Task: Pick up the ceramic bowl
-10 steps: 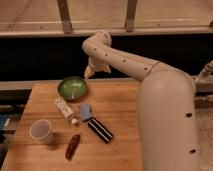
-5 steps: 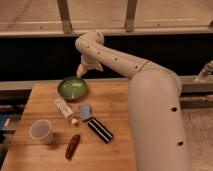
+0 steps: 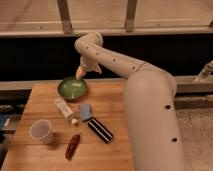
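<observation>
The ceramic bowl [image 3: 72, 88] is round, shallow and glossy green with a darker rim. It sits at the far edge of the wooden table [image 3: 115, 105]. My gripper [image 3: 80, 74] hangs from the white arm well above the bowl's far right rim. A small translucent white cup [image 3: 41, 131] stands near the table's front left.
A white tube [image 3: 65, 110], a blue sponge [image 3: 85, 111], a dark striped box [image 3: 100, 130] and a reddish-brown sausage-like item [image 3: 73, 146] lie on the table in front of the bowl. My white arm covers the right side. A dark wall and rail run behind.
The arm has swung left over the last second, bringing the gripper from right of the bowl to well above its far right rim.
</observation>
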Tool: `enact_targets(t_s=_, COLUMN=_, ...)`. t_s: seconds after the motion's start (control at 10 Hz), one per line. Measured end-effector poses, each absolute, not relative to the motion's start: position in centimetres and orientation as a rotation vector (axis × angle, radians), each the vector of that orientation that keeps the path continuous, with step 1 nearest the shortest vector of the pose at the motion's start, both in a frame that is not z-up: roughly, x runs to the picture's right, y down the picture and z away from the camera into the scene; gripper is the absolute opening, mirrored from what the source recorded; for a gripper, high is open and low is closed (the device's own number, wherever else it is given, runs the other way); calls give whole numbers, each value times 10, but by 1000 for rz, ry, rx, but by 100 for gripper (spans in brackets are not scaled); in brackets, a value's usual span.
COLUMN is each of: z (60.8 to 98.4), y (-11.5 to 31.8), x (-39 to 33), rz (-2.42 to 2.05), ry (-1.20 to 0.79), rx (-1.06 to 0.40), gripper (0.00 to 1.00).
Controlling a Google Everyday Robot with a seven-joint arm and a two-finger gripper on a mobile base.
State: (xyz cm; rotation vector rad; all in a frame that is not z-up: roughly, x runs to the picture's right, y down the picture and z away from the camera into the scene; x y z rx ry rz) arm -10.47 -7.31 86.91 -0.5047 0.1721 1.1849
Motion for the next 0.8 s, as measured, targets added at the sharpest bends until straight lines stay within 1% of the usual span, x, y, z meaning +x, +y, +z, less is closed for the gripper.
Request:
enact_targets(t_s=0.6, z=944, y=-12, x=-127, rz=1210, ry=233, rx=-659, gripper=80)
enact_targets(t_s=0.8, z=958, y=1, x=-134, rz=1209, ry=252, rx=-701, gripper=80)
